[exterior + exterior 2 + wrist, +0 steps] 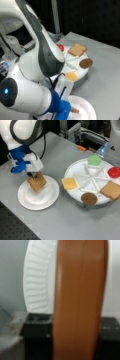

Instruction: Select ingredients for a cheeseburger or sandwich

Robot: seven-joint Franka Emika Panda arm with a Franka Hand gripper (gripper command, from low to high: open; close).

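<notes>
Now we see the gripper [35,175] pinching a toast [37,183] tilted above the white plate [50,195], while the second toast [111,190], patty [89,198], cheese [69,183], lettuce [94,159] and tomato [115,172] sit in the tray [82,173].

2 toasts [37,183], 1 plate [50,197]
</notes>
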